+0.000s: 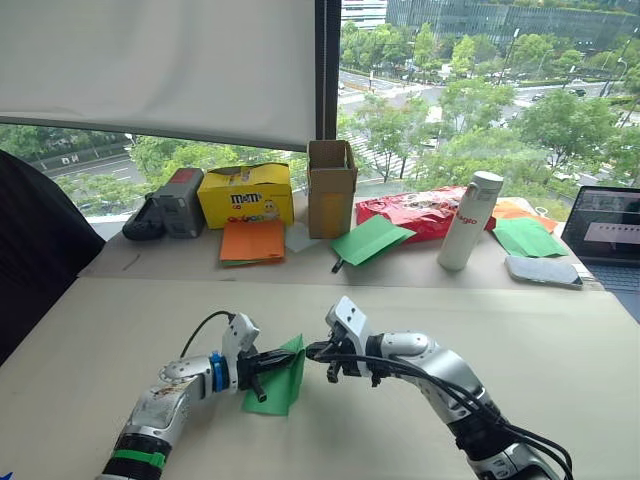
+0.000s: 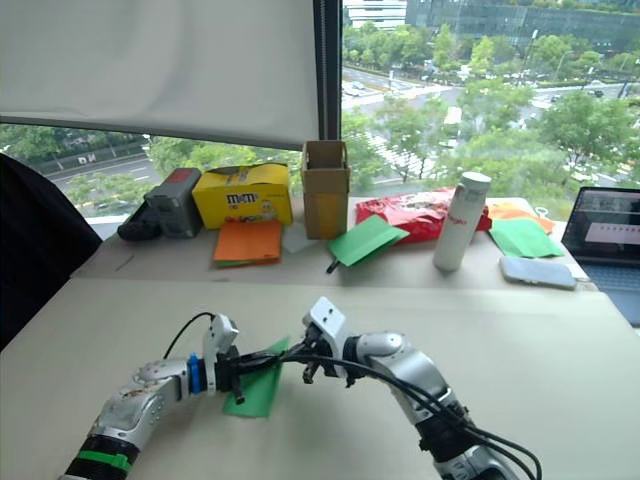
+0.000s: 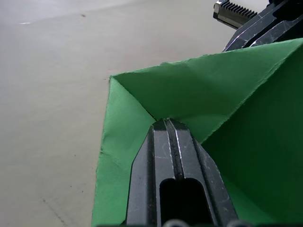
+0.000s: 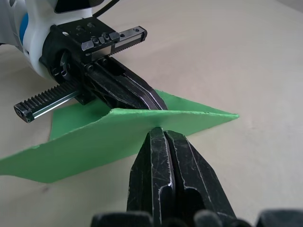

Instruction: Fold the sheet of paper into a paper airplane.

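Observation:
The sheet of paper [image 1: 282,388] is bright green and partly folded, with creased flaps meeting at a corner [image 3: 208,90]. It is held just above the tan table [image 1: 120,330], near the front middle. My left gripper [image 1: 270,361] is shut on its left part, the fingers pinching a fold from inside [image 3: 166,124]. My right gripper [image 1: 312,351] is shut, its tips against the outer face of the sheet [image 4: 90,142], below the paper's rim [image 4: 161,131]. The two grippers face each other, a few centimetres apart.
Along the far table stand orange paper sheets [image 1: 252,242], a yellow box [image 1: 246,195], a cardboard box [image 1: 331,187], more green paper [image 1: 370,240], a red bag [image 1: 410,212] and a white bottle [image 1: 470,220]. A laptop [image 1: 607,232] and phone [image 1: 543,270] lie right; a dark chair [image 1: 35,250] stands left.

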